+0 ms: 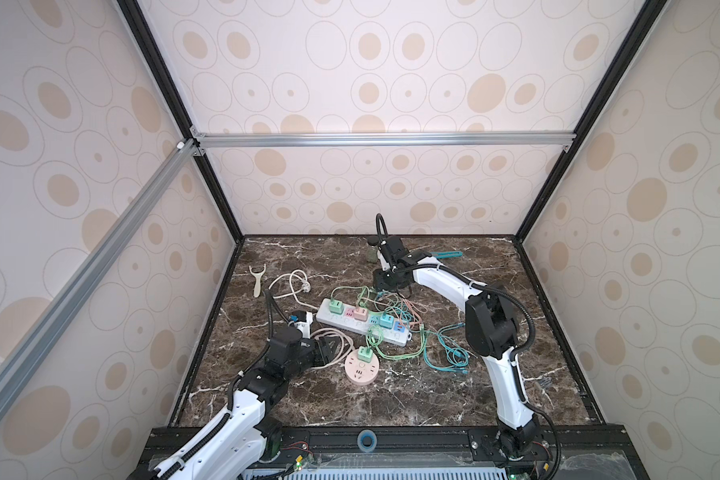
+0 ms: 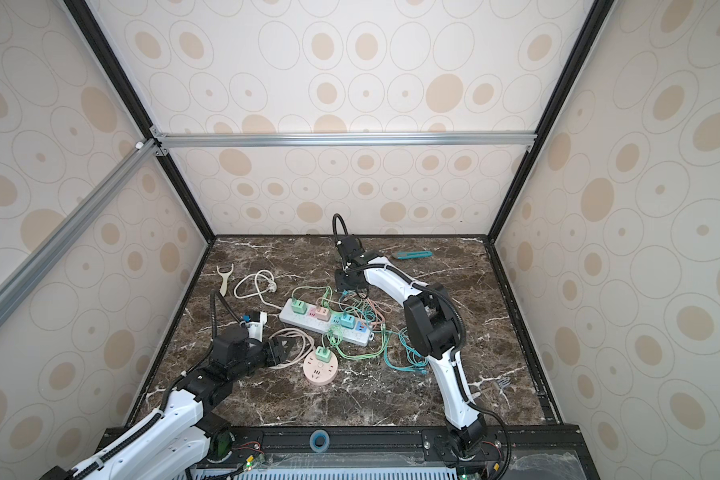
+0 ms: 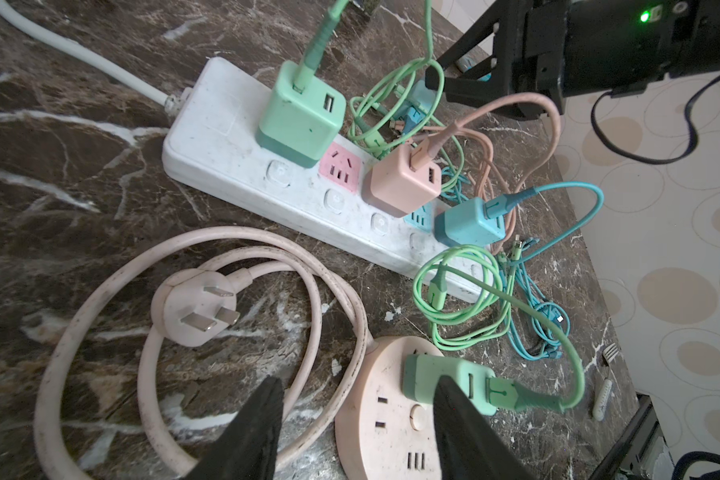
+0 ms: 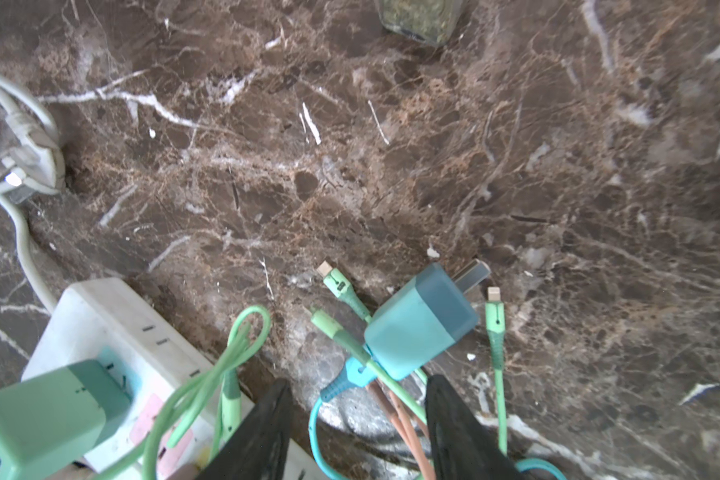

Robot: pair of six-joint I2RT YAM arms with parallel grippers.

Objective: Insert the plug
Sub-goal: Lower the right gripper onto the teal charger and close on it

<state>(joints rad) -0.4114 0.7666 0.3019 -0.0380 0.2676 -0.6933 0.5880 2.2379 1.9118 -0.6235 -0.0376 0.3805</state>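
Right gripper [image 4: 358, 380] fingers, cut off at the frame edge, stand apart, empty; left gripper [image 3: 356, 378] likewise spread. White power strip [image 3: 208, 137] holds several chargers [image 3: 300, 112]; round pink socket [image 3: 366, 386] one green charger [image 3: 420, 370]. Teal plug [image 4: 420, 320] lies loose on marble [image 4: 391, 166] near the strip.

We see a lab test booth: patterned wall panels [image 1: 371, 83] on a metal frame [image 1: 383, 139] close in a marble table [image 1: 350, 409] with two robot arms [image 1: 510, 390].
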